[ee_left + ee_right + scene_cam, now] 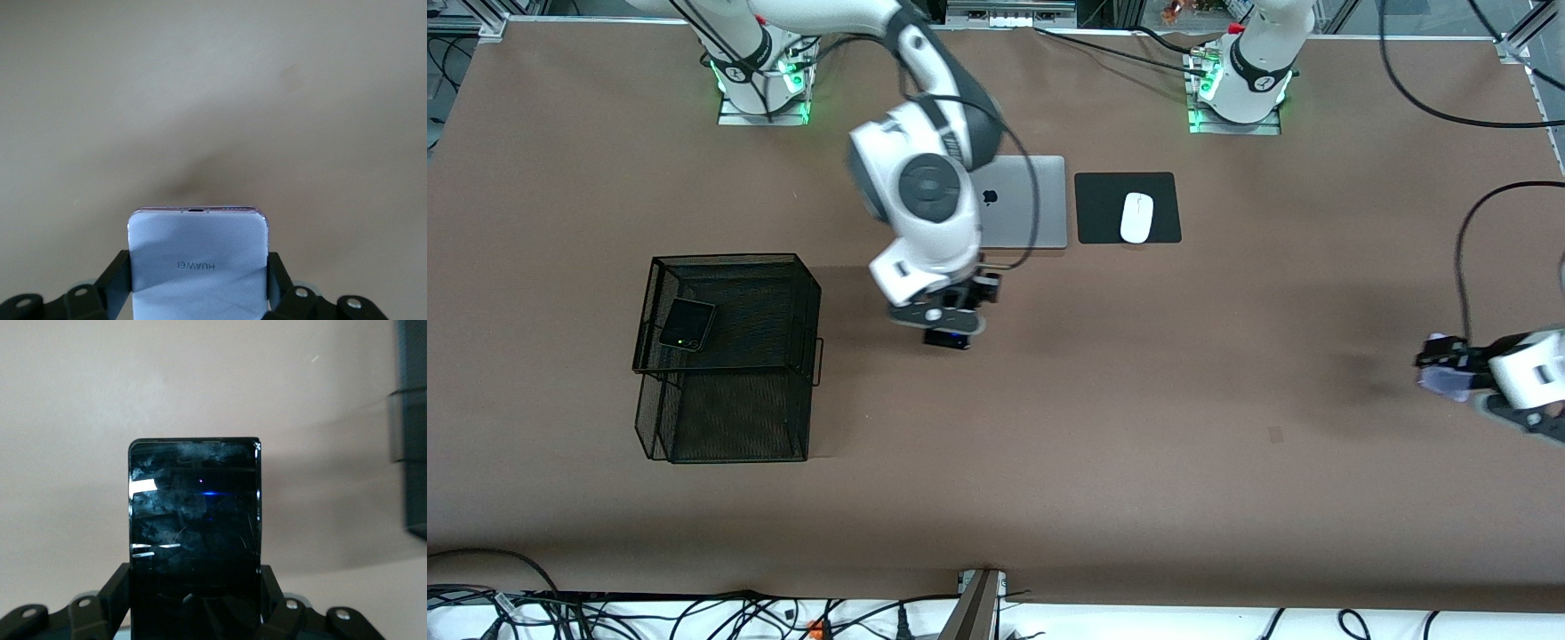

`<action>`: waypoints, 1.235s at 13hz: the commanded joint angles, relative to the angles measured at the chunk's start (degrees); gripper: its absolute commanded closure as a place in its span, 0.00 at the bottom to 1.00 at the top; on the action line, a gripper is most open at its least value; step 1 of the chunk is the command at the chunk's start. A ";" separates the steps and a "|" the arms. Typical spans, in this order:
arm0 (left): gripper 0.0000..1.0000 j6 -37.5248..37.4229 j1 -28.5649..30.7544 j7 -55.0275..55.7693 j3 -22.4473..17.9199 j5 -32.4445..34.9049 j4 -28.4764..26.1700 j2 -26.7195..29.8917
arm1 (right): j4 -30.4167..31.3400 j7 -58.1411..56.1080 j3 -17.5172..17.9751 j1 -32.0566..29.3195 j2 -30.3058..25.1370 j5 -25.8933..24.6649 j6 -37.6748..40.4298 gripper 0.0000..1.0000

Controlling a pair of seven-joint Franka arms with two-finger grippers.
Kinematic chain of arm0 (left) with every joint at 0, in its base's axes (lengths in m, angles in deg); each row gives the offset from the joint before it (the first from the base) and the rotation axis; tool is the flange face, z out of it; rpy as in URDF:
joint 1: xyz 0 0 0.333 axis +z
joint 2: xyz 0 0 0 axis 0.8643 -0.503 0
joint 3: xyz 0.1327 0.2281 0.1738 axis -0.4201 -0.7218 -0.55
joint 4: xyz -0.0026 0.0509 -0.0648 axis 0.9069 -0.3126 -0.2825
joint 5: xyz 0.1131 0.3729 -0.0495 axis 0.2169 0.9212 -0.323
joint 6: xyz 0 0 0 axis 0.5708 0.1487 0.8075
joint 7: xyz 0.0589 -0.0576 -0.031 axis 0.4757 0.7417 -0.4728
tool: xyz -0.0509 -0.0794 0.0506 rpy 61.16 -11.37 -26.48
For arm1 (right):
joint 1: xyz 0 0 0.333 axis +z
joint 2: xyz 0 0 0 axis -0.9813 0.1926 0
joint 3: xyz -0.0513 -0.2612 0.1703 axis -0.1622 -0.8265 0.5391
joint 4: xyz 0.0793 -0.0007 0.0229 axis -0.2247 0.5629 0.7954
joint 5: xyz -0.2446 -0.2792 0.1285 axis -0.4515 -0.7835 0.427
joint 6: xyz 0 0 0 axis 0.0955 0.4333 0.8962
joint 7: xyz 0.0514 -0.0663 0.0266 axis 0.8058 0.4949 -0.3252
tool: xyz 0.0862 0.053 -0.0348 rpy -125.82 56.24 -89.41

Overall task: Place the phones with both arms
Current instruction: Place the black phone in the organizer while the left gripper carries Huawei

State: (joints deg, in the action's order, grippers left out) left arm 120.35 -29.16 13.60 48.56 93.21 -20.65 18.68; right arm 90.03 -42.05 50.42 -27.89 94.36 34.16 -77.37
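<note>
My right gripper [948, 336] hangs over the bare table between the mesh basket and the laptop, shut on the long slim black phone [193, 520]. In the right wrist view, the phone stands out past the black fingers [112, 593]. My left gripper [1442, 366] is over the table at the left arm's end, shut on the squarish white-lavender phone [197, 260], which also shows in the front view [1440, 380]. The small squarish black phone [687, 324] lies in the upper tier of the basket.
A black two-tier mesh basket [729, 356] stands toward the right arm's end; its edge shows in the right wrist view [410, 420]. A silver laptop [1032, 203] and a white mouse [1136, 217] on a black pad [1167, 191] lie near the bases.
</note>
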 commanded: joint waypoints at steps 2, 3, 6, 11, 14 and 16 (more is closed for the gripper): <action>0.77 -1.92 -13.57 16.91 -1.11 -5.13 1.57 0.42 | 12.75 -20.40 -7.72 -3.64 -10.93 1.25 4.09 0.85; 0.77 -1.92 -17.07 21.29 -1.11 -7.59 1.48 0.25 | 18.28 -25.24 -10.27 -3.64 -14.36 1.16 2.78 0.86; 0.76 -1.31 -28.23 37.37 -1.28 -10.51 1.22 -1.33 | 37.51 -38.33 -15.46 -3.64 -24.39 0.10 -8.09 0.85; 0.74 17.03 -43.10 53.38 -1.46 -10.43 -0.01 -8.52 | 48.31 -43.39 -16.00 -3.72 -24.42 0.19 -21.13 0.83; 0.74 26.97 -48.13 62.81 -2.16 -9.55 -0.19 -12.92 | 46.82 -43.13 -16.00 -3.90 -21.44 0.80 -22.64 0.29; 0.74 32.68 -50.93 62.91 -2.68 -9.55 -1.06 -15.30 | 44.37 -42.69 -16.00 -4.77 -20.81 0.89 -22.03 0.00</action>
State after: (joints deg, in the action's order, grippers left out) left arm 149.38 -78.20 75.65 46.90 83.80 -21.83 4.81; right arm 137.19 -84.70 34.61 -32.05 72.98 34.42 -100.09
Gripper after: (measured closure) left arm 0.167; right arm 0.141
